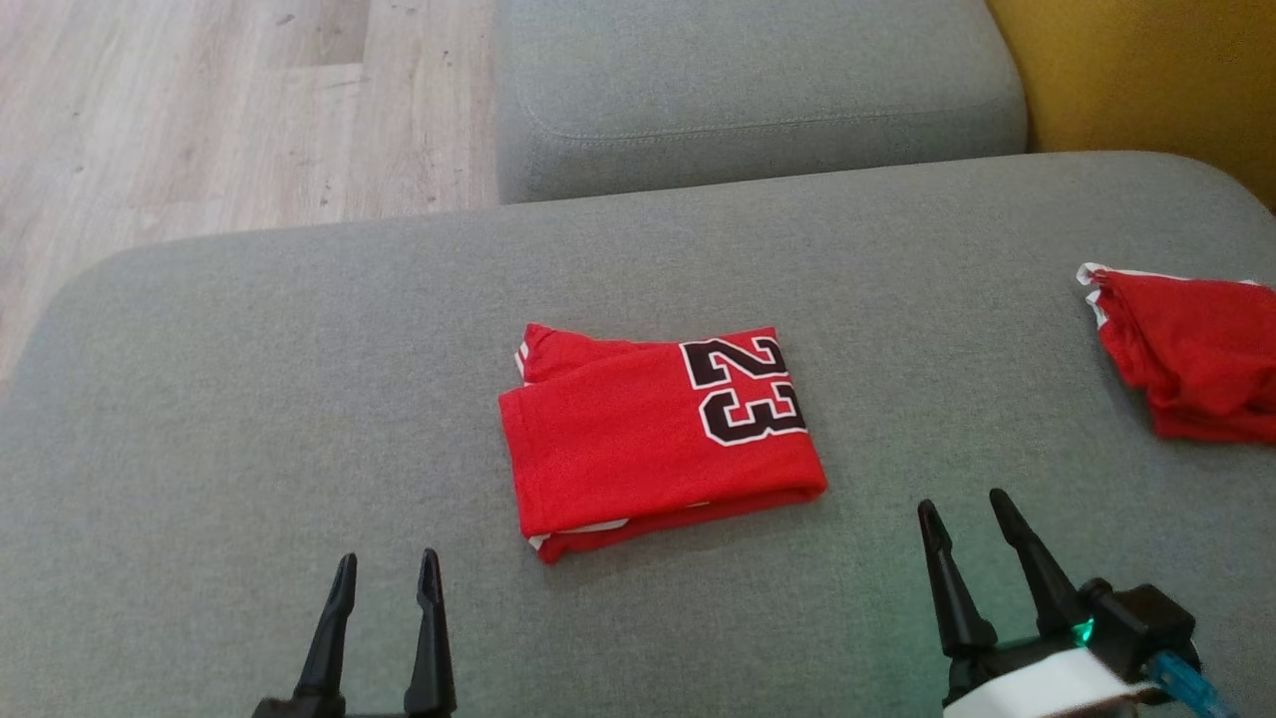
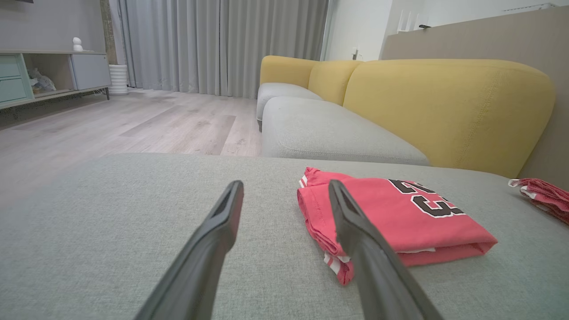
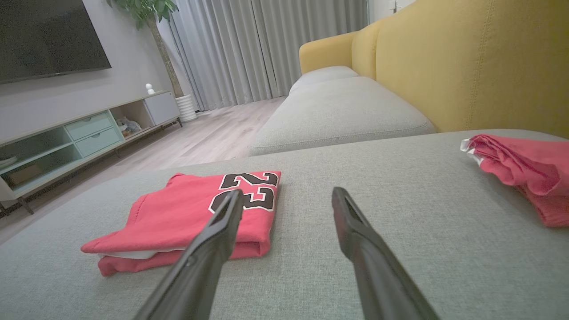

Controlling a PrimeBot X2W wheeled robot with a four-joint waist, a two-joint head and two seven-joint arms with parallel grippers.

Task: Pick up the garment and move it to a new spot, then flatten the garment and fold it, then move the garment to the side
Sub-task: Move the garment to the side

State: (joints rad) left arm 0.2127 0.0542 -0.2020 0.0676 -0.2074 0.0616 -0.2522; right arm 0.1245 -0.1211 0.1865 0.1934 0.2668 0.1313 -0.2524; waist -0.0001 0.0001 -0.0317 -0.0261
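Living room, sofa [image 2: 444, 106], TV [image 3: 44, 35], curtains [image 2: 213, 44]

We see our left gripper [image 1: 388, 560] as two slim black fingers, broad at the base and tapering to narrow tips. Our right gripper [image 1: 962, 504] has the same black spikes, set in a blocky black housing [image 1: 1146, 616] with a small green light [image 1: 1082, 631] glowing on it. Below that sits a white cuff [image 1: 1037, 690], with a translucent blue connector [image 1: 1184, 682] beside it. In the wrist views, the fingers [image 2: 209, 249] look matte dark grey and flat-faced, with a shallow recessed slot near each tip.
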